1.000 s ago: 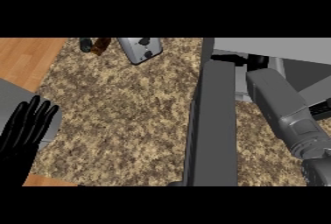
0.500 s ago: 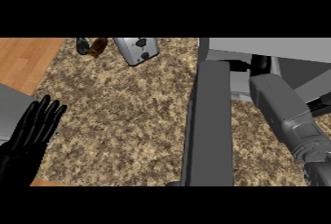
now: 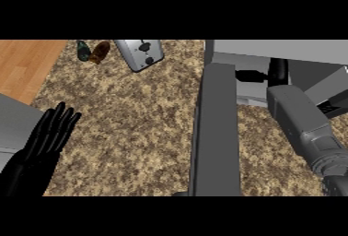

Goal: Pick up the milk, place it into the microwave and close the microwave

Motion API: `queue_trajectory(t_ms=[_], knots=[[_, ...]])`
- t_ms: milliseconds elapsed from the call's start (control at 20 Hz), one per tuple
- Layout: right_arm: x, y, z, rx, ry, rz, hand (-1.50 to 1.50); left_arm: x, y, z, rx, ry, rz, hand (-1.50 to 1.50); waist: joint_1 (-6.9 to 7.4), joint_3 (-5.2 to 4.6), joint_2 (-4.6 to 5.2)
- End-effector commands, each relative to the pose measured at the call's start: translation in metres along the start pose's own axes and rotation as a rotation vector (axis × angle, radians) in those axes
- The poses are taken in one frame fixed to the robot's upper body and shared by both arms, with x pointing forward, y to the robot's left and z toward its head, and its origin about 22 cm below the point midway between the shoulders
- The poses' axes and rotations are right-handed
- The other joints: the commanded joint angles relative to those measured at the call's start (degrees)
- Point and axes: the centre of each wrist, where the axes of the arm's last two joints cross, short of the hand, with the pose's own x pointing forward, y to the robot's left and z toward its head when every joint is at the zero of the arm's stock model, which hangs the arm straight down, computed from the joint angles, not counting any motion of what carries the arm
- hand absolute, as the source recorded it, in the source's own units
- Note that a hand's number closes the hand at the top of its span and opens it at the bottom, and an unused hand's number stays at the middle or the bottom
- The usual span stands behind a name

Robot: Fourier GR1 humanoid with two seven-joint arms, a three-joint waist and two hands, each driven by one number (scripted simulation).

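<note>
Even, bright, seemingly diffuse light; faint shadows only, no glare, no blur, no edge distortion.

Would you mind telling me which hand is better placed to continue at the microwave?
Probably the right. Its forearm already reaches past the open microwave door into the microwave, where the right hand shows. The left hand rests open at the lower left.

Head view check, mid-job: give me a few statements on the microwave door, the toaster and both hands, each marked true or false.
1. The microwave door stands open. True.
2. The toaster lies at the counter's near edge. False: it is at the far edge, beside two small bottles.
3. The left hand is open, fingers straight. True.
4. The left hand holds the milk. False: it holds nothing.
5. The right hand rests on the counter. False: the right arm reaches into the microwave.
</note>
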Motion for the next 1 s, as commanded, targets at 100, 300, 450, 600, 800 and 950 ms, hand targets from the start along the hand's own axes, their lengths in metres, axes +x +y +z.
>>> queue_trajectory(t_ms=[100,300,450,600,800,950], knots=[[-0.015,-0.003,0.012,0.010,0.012,-0.055,-1.50,-0.002,-0.008,-0.004,0.014,-0.004,-0.009,-1.50,-1.44,-0.05,-0.63],[-0.029,0.010,0.033,0.038,0.026,-0.088,-1.50,-0.009,-0.011,0.003,-0.016,0.033,0.013,-1.50,-2.22,-0.11,-1.14],[-0.034,0.021,0.045,0.052,-0.001,-0.122,-1.50,-0.012,-0.008,-0.010,-0.039,0.042,0.017,-1.50,-3.15,-0.12,-1.24],[-0.036,0.007,0.039,0.095,-0.001,-0.212,-1.50,-0.019,-0.024,-0.009,-0.059,0.067,0.036,-1.50,-3.91,-0.15,-1.72],[-0.058,0.014,0.070,0.110,0.015,-0.279,-1.50,-0.022,-0.018,-0.006,-0.118,0.079,0.058,-1.50,-4.45,-0.20,-2.10],[-0.064,0.037,0.095,0.130,0.014,-0.321,-1.50,-0.050,-0.011,-0.019,-0.165,0.094,0.038,-1.50,-5.37,-0.25,-2.07]])
